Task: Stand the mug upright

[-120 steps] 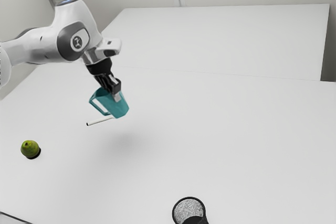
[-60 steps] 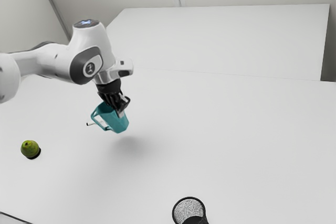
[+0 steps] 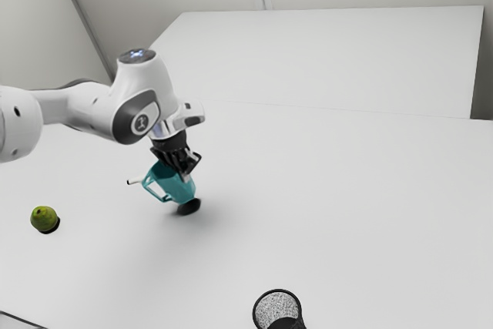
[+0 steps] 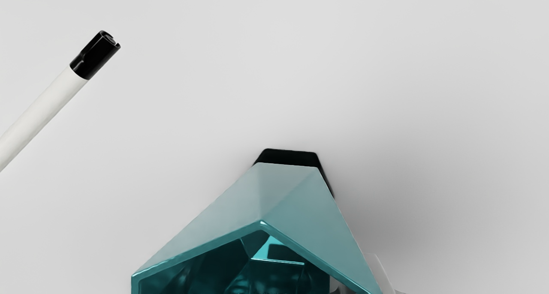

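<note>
Mug, teal with faceted walls (image 3: 176,185), sits left of centre in the exterior frame, carried at a tilt: mouth toward the frame's upper left, base toward the lower right. It is not upright. My black two-finger gripper (image 3: 185,177) reaches down to it at the mouth end, below the white and grey arm (image 3: 145,98) that enters from the frame's left. State of my jaws: closed on the mug's wall, one finger outside, the other on the inner side. In the wrist view, the outer light grey finger (image 4: 380,273) lies along the wall. The angular handle (image 3: 156,192) faces the exterior frame's left. A dark patch (image 3: 189,206) lies at the base end; I cannot tell from it whether the base touches the white table (image 3: 331,198). Also noted: a slim white marker with a black cap (image 4: 40,109) lies on the table beside the mug. The wrist view shows it apart from the mug; in the exterior frame its capped end pokes out left of the handle. A round green fruit, pear-like (image 3: 44,218), rests at the frame's left edge area, lower than the mug and well apart from it. Near the bottom of the frame, just right of centre, is a black-rimmed round container with a speckled grey inside (image 3: 275,307).
</note>
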Controlling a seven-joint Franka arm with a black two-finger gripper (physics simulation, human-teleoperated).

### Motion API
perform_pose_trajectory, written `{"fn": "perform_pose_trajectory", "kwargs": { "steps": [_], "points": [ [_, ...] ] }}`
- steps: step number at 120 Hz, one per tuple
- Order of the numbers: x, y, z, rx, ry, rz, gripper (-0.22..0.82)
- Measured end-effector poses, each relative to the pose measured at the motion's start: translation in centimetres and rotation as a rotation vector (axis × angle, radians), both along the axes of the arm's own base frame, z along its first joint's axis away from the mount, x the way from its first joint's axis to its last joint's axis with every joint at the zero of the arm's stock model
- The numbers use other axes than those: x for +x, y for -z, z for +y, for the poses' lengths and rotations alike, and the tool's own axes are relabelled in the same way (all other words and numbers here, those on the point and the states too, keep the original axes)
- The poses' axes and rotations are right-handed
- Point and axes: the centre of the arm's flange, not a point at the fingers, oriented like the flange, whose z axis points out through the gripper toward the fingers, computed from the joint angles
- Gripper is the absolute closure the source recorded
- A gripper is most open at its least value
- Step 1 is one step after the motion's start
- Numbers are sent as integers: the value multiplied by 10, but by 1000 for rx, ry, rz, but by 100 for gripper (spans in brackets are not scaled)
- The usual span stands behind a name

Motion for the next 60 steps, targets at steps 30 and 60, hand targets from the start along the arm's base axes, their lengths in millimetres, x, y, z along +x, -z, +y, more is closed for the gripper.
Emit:
{"fn": "perform_pose_trajectory", "kwargs": {
  "steps": [30,60],
  "points": [
    [2,11,1,-2,-43,2,78],
    [1,24,1,-2,-73,23,78]
  ]
}}
